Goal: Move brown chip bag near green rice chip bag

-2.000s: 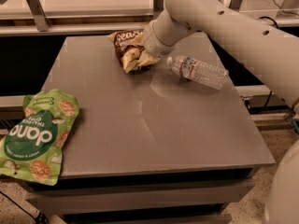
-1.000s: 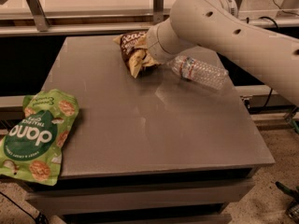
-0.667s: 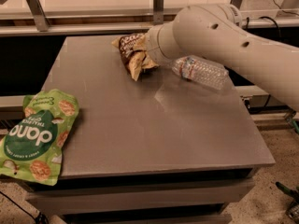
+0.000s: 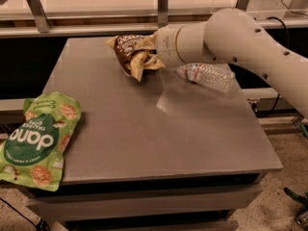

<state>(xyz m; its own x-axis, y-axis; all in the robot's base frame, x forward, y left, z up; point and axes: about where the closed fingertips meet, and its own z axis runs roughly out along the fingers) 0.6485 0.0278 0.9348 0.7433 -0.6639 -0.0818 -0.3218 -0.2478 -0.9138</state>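
Now, hand clamped on crinkled dark-brown chip bag: carry low over counter toward flat bright-green rice chip pouch far to hand's left.

pincer hid behind brown chip bag, arm cropped R
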